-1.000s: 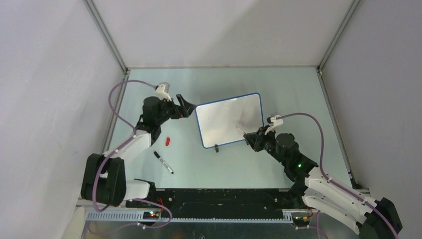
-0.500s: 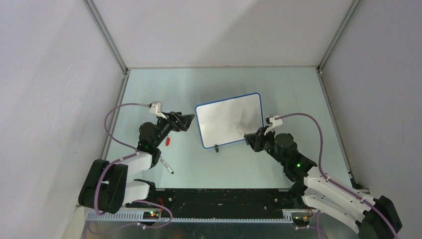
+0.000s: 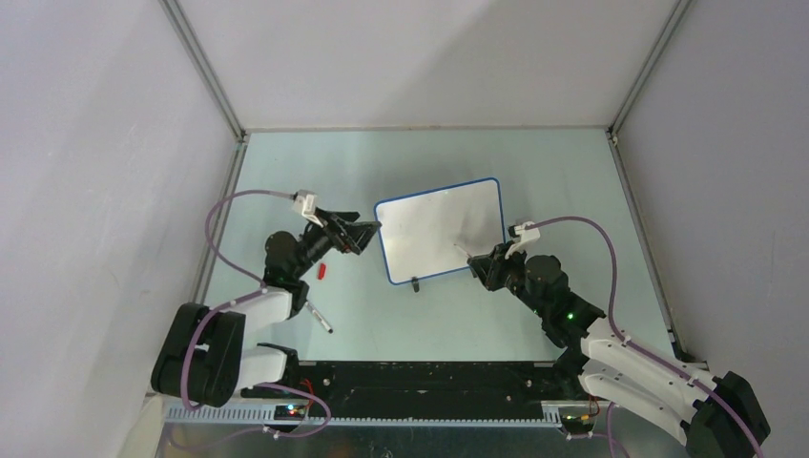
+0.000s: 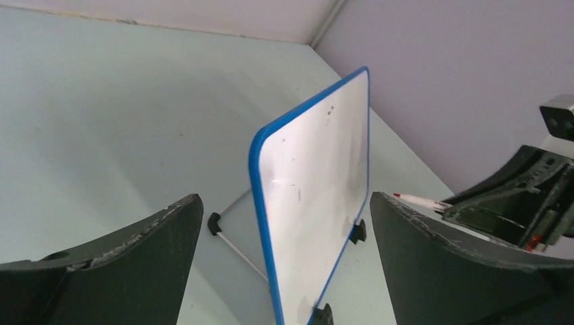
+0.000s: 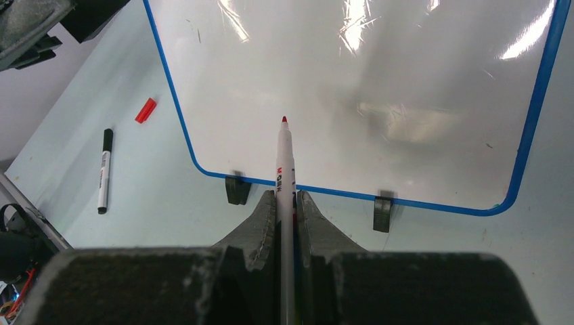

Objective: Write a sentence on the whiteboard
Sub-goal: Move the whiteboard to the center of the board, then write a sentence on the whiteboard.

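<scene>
Centre of the pale green table [image 3: 534, 172]: small rectangular whiteboard [image 3: 441, 229] with thin blue rim and rounded corners, propped up and leaning back on two black clip feet [image 5: 236, 189]. Plain white across the face, just glare streaks and a few tiny specks.

Down on the right: right gripper [image 5: 285, 196] clamped tight on a red-tipped white marker [image 5: 284, 159], barrel straight out between the fingers, aimed at the lower part of the board just above the bottom rim. From the left wrist view, red tip a little short of the face, not touching.

Over on the left: left gripper [image 3: 361, 235] spread wide, nothing held, sitting just beside the board's left edge, that blue edge framed between the two dark fingers [image 4: 135, 257]. Contact with the rim? Cannot tell.

Loose on the table, left of the board: small red cap [image 3: 322, 270], and nearer the arm bases a black-capped white marker [image 3: 315, 312], lying flat, apart from the board. Behind the board, thin wire stand [image 4: 237, 240] resting on the table.
</scene>
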You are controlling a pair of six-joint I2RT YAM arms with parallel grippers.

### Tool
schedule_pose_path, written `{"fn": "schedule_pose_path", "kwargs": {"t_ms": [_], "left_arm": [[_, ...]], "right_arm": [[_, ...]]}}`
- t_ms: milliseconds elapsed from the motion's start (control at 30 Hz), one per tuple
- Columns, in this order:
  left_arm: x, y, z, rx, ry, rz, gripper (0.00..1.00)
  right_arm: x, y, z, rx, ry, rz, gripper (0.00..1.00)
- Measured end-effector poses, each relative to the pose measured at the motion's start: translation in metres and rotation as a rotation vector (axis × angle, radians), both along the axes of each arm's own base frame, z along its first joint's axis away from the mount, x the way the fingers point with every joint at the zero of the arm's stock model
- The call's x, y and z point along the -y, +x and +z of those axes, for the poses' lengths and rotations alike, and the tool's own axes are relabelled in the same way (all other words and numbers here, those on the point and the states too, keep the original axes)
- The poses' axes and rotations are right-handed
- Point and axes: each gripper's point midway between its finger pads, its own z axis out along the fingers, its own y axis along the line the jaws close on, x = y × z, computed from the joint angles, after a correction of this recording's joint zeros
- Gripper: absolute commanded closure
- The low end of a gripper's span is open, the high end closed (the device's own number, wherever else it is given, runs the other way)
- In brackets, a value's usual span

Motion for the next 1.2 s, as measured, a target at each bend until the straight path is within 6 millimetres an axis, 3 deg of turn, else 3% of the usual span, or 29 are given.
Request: {"fn": "schedule_pose_path", "kwargs": {"t_ms": [233,500,900,1200], "left_arm": [[0.022,0.008,0.023,0.02,0.019,-0.14,0.01],[0.022,0.003,0.002,-0.056,0.062,-0.157,0.01],[0.017,0.001,-0.006,-0.079,0.115,-0.135,0.01],[0.021,0.01,-0.019,-0.127,0.115,-0.151,0.0]], "right_arm": [[0.0,0.0,0.002,0.007,0.005,0.0,1.0],[-0.001,0.0,0.004,0.012,0.01,0.003,1.0],[-0.001,0.0,0.004,0.013,0.011,0.004,1.0],[-0.002,0.001,0.005,0.016,0.013,0.004,1.0]]}}
